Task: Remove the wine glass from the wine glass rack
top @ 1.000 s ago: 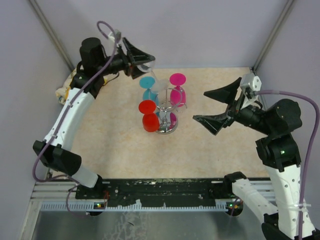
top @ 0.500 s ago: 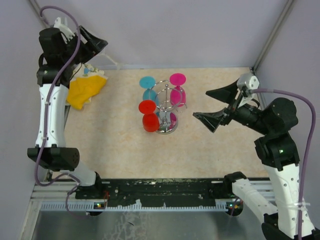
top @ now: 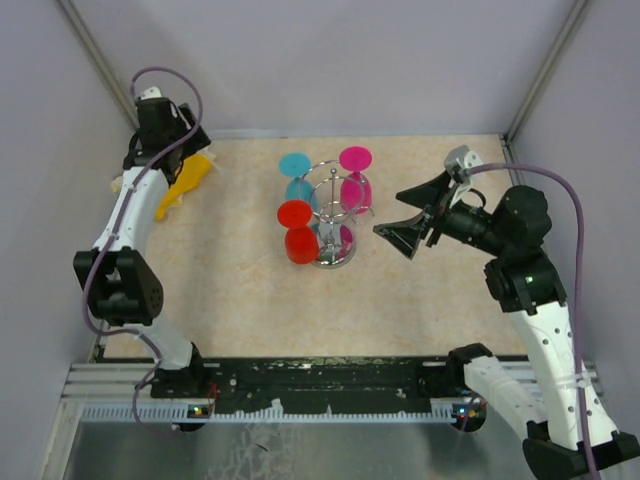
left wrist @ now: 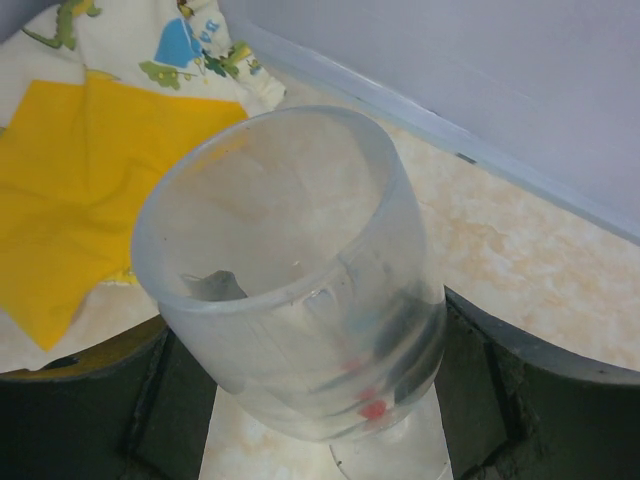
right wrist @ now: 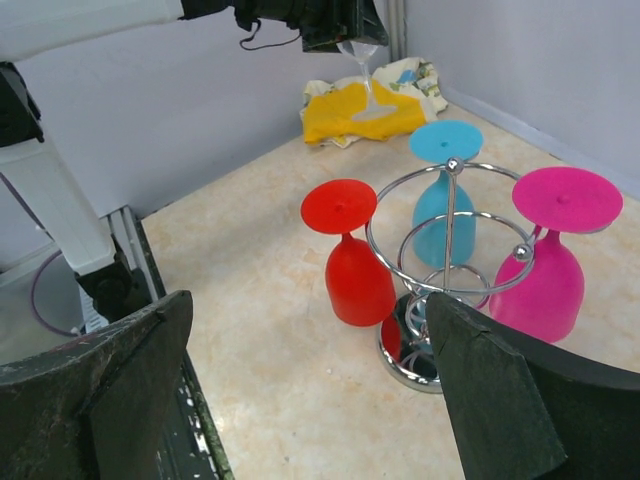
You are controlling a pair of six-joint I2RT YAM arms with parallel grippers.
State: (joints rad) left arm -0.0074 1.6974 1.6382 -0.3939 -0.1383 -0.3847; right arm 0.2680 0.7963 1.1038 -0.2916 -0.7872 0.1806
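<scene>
Within left end effector [left wrist: 320, 405], seemingly: glass [left wrist: 285, 270]

Left arm [top: 125, 215], right arm [top: 548, 340]: white links dotted with small holes, chunky black joint housings. Purple cable [top: 163, 73] at each wrist. White zip tie [top: 598, 409] on the right arm's cable. Right gripper [top: 410, 210] and left gripper [left wrist: 320, 420]: black wedge-shaped fingers [right wrist: 110, 390]. White wrist mounts [top: 458, 160]. Green LEDs [top: 196, 410] at the bases.

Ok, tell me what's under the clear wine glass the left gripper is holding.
In the left wrist view, beige table shows around the stem of the clear wine glass, with the yellow cloth beside it. The bowl covers the spot directly under its foot.
</scene>
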